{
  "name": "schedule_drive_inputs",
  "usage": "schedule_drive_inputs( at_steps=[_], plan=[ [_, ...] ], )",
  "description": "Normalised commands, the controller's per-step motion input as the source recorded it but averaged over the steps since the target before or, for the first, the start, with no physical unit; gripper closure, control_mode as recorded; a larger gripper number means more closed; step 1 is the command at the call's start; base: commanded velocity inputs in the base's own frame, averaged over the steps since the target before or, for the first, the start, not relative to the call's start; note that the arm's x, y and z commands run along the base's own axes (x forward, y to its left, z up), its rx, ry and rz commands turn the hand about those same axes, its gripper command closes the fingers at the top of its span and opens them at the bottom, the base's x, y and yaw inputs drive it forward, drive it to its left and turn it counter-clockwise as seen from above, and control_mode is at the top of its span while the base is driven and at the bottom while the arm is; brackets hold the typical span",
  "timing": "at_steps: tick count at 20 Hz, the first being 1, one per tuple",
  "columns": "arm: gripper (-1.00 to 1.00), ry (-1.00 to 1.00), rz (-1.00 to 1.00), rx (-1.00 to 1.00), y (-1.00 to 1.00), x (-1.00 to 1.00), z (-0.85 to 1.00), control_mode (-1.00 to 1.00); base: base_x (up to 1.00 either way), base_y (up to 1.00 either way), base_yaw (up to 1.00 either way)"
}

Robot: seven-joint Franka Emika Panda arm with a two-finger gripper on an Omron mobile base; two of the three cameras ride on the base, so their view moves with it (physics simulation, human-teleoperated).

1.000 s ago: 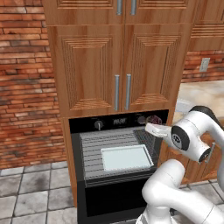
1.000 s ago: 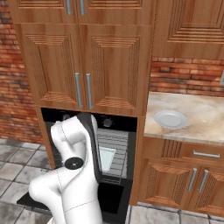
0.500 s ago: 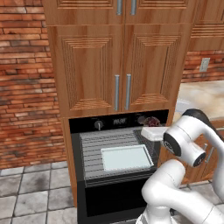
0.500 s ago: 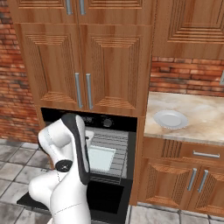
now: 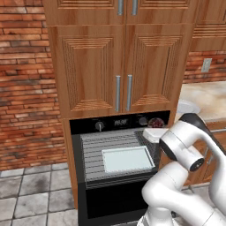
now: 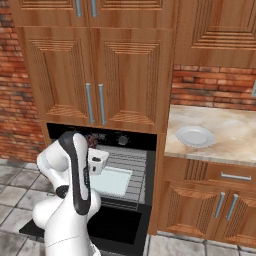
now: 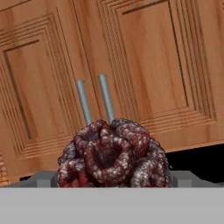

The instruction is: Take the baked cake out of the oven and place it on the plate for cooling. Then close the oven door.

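The cake (image 7: 113,153), a dark reddish-brown lump, sits between the fingertips (image 7: 44,178) of my gripper (image 7: 113,175), which is shut on it. It hangs in the air in front of the oven's black control panel (image 5: 117,123), above the right end of the rack, where the cake (image 5: 155,122) rises over the white hand. From the other side the cake (image 6: 91,141) shows above the gripper (image 6: 95,150). The oven door (image 5: 118,204) hangs open and down. The white plate (image 6: 195,135) lies on the counter to the right.
A pale square tray (image 5: 126,159) rests on the wire rack inside the oven (image 6: 131,175). Wooden cabinet doors with vertical handles (image 5: 122,92) stand directly above. A stone counter (image 6: 225,132) runs to the right, over drawers. Brick wall to the left, tiled floor below.
The hand with the cake has drifted slightly left in front of the control panel, and the arm's elbow has swung round. The tray, the plate and the door have stayed put.
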Motion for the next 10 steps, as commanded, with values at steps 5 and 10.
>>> schedule_drive_inputs(
  at_steps=[5,10],
  plan=[
    [1.0,0.16,-0.17,-0.03,-0.53,-0.29,0.25,-1.0,0.0,0.0,0.0],
    [1.0,0.16,-0.14,0.0,-0.5,-0.27,0.28,-1.0,0.0,0.0,0.0]
  ],
)
